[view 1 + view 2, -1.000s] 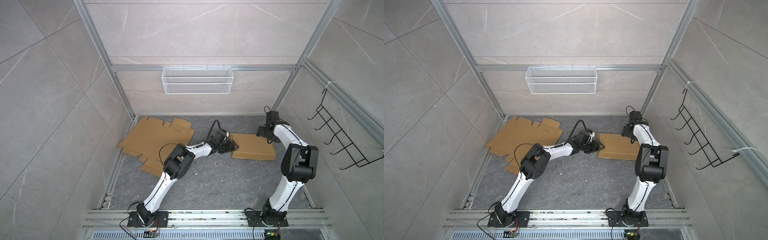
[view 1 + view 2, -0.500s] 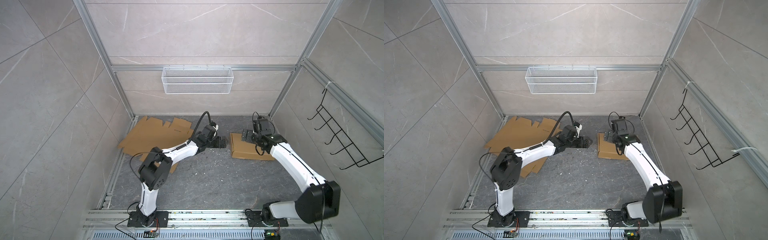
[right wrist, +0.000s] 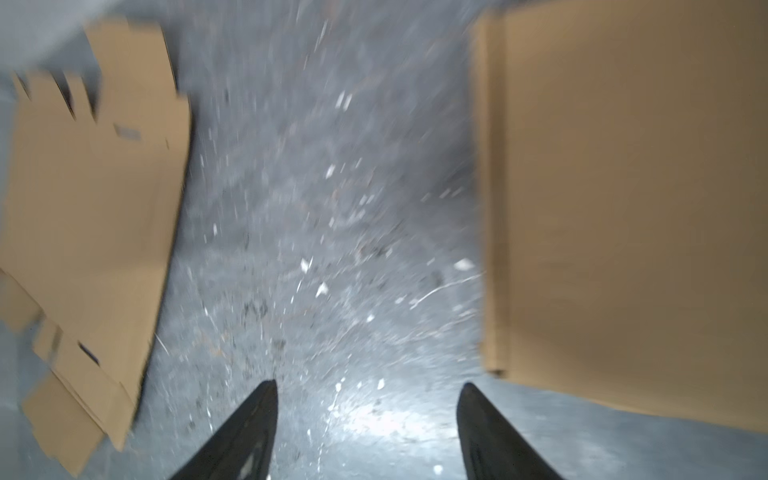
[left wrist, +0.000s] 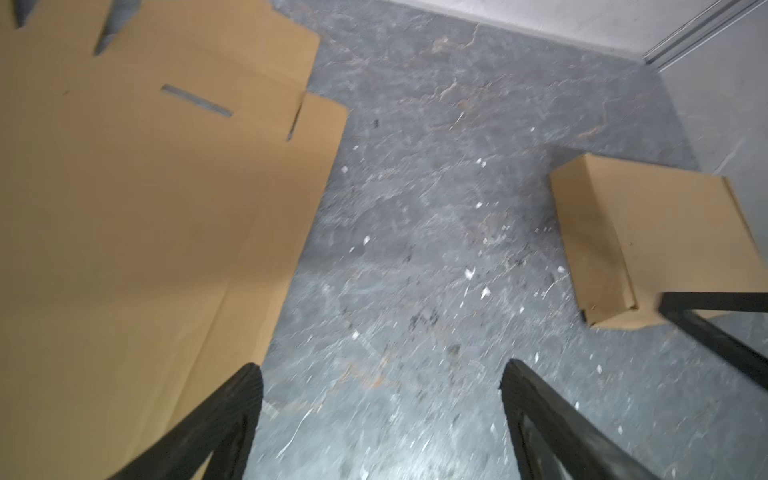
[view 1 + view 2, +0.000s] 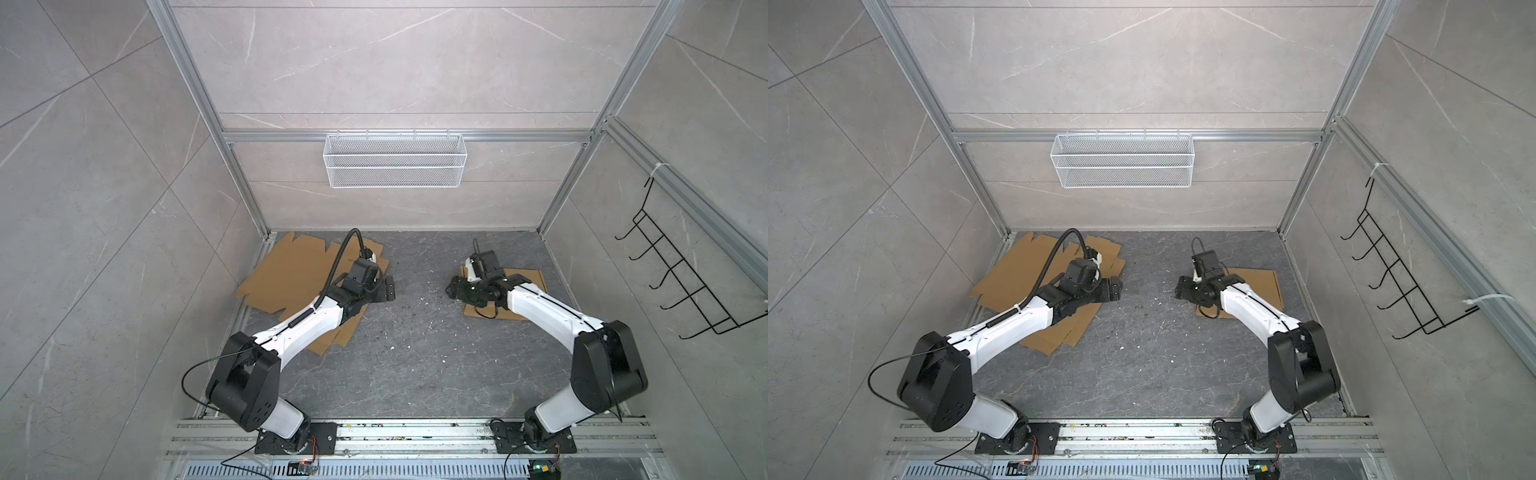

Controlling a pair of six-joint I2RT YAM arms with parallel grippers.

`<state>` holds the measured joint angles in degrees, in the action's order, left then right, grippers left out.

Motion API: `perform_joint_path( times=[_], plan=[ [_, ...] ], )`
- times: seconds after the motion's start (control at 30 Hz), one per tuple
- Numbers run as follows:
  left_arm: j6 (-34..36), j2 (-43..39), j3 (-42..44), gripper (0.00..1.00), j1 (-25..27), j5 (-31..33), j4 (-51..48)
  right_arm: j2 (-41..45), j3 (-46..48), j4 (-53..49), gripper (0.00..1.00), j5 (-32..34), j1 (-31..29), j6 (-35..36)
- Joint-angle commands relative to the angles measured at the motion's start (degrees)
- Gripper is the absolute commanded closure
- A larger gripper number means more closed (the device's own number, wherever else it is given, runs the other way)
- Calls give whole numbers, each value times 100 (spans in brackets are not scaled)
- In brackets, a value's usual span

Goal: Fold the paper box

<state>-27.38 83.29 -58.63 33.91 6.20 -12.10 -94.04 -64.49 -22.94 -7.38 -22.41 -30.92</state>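
You're hovering both arms low over the dark grey stone-look table [image 5: 415, 353], nothing in hand. Left end effector [image 5: 388, 289] is sitting spread, with only bare table showing between its fingers [image 4: 232, 411] in the left wrist view. It's hanging at the right edge of the stack of flat brown cardboard blanks [image 5: 286, 270], left-centre in both top views.

Right end effector [image 5: 453, 289] is also spread and empty, pointing toward frame centre, just off the left edge of the brown cardboard box [image 5: 528, 282]. The box is lying closed and low on the table, right-centre in both top views, with your right forearm crossing over part of it. It's looking folded to me, but I can't tell whether the flap is tucked.

Risks from here:
- Right wrist view is smearing, so that arm is probably moving quickly. A low forearm sweep could be dragging the box or popping its lid.
- If you're going for a blank, the sheets are overlapping. Pressing on an edge could be lifting two or shoving the stack toward the left rail.
- The blanks are lying flat, so there's little to pinch and the fingertips may be scraping the table.
- The end effectors are facing each other across the bare middle. Bringing both in together is risking a clash.
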Motion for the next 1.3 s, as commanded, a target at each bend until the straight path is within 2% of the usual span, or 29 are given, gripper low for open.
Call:
perform_joint_path(
  times=[0.0, 0.13, 0.27, 0.47, 0.67, 0.73, 0.83, 1.0, 1.1, 1.27],
  plan=[
    [151, -757, 140, 5, 67, 364, -248, -457, -354, -76, 30, 70, -122, -88],
    [37, -1332, 344, 1, 42, 831, -535, -968, -645, -122, 30, 109, -113, 68],
    [-185, -1679, 389, 1, -203, 840, -857, -1343, -946, -299, 30, 321, -42, 232],
    [-220, -1667, 211, 4, -1002, -158, -1439, -1556, -1028, -391, 30, 443, 339, 291],
    [-157, -1769, 245, 6, -1383, -362, -1610, -1443, -1124, -794, 30, 900, 598, 370],
    [-132, -1739, 244, 6, -1510, -477, -1628, -1321, -1123, -833, 30, 679, 583, 310],
    [-113, -1574, 222, 7, -1719, -692, -1612, -1066, -1025, -776, 30, 234, 323, -70],
    [-277, -1288, 340, 9, -1986, -1005, -1294, -736, -693, -66, 29, -120, -603, -1295],
    [-520, -972, 512, 12, -2235, -1115, -603, -1010, -654, 888, 30, -498, -1051, -2067],
    [-633, -215, 411, 17, -2572, -1090, -96, -1848, -1243, 1628, 32, -591, -1639, -2656]
  ],
)
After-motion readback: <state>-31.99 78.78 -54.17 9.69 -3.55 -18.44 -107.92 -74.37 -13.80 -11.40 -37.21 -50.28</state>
